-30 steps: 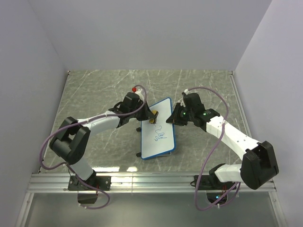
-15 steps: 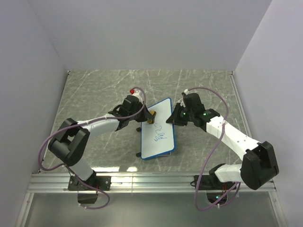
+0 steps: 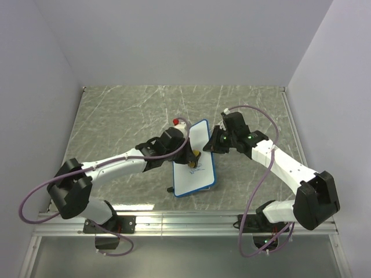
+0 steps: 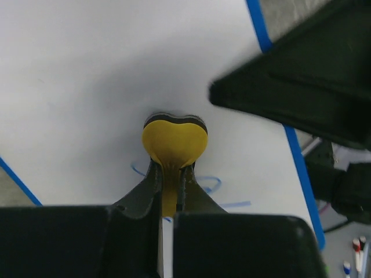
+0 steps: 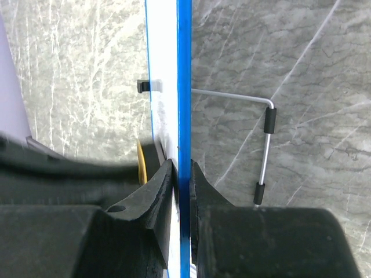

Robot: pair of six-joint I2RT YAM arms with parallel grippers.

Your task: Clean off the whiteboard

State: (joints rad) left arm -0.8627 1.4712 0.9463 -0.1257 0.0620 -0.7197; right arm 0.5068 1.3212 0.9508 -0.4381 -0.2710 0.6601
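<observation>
- The whiteboard (image 3: 194, 179) is standing tilted on the table (image 3: 116, 116), roughly mid-table between the two arms, with its long side running near to far.
- The right gripper (image 3: 217, 142) is clenching the board's blue frame (image 5: 184, 69) on the right edge, toward the far end. The right wrist view shows its jaws closed on either side of the rim. It looks to be bracing the board so that it does not slide or tip under the wiping pressure.
- Behind the board a wire stand (image 5: 265, 124) is propping it up, which likely explains the tilt and why a steadying grip is useful.
- The left gripper (image 4: 169, 174) is grasping the yellow eraser (image 4: 174, 142) tightly by its narrow end, with the broad end pressing flat against the white surface. That way the soft face is doing the rubbing, not the fingers.
- The eraser is sitting just on the far side of the blue scribbles (image 4: 208, 182), which are lying around the board's middle. The far half is looking clean, while the marks on the near side are not yet wiped.
- My judgement: the wiping is partway along, and a stroke toward the near edge would be covering what remains.
</observation>
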